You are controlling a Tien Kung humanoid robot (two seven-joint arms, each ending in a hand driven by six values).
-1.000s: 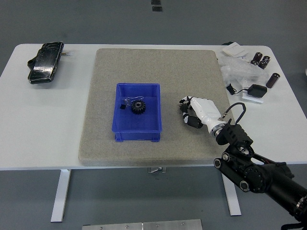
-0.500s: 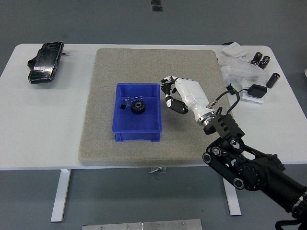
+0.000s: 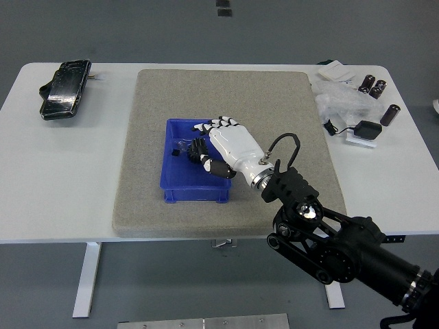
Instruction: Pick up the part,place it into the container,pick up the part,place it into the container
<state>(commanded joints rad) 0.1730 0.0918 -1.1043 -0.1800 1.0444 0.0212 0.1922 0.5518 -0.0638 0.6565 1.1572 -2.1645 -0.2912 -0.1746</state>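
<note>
A blue open container (image 3: 195, 193) sits on the grey mat (image 3: 274, 96) at mid-table. My right hand (image 3: 206, 155), white with dark fingertips, hangs over the right half of the container, palm down, reaching in from the lower right. It hides part of the container's inside, including the edge of a black gear. Any part in the hand is hidden. A small black piece (image 3: 175, 153) and a clear bit (image 3: 182, 144) show inside the container to the left of the hand. The left arm is out of view.
A black pouch (image 3: 64, 89) lies at the table's far left. At the far right are clear plastic bags (image 3: 341, 103), small dark cylinders (image 3: 375, 86), a black pad with a cable (image 3: 365, 129) and white cards (image 3: 335, 71).
My right hand has moved left and away from me, from the bare mat right of the container to over the container, and now covers the edge of the gear.
</note>
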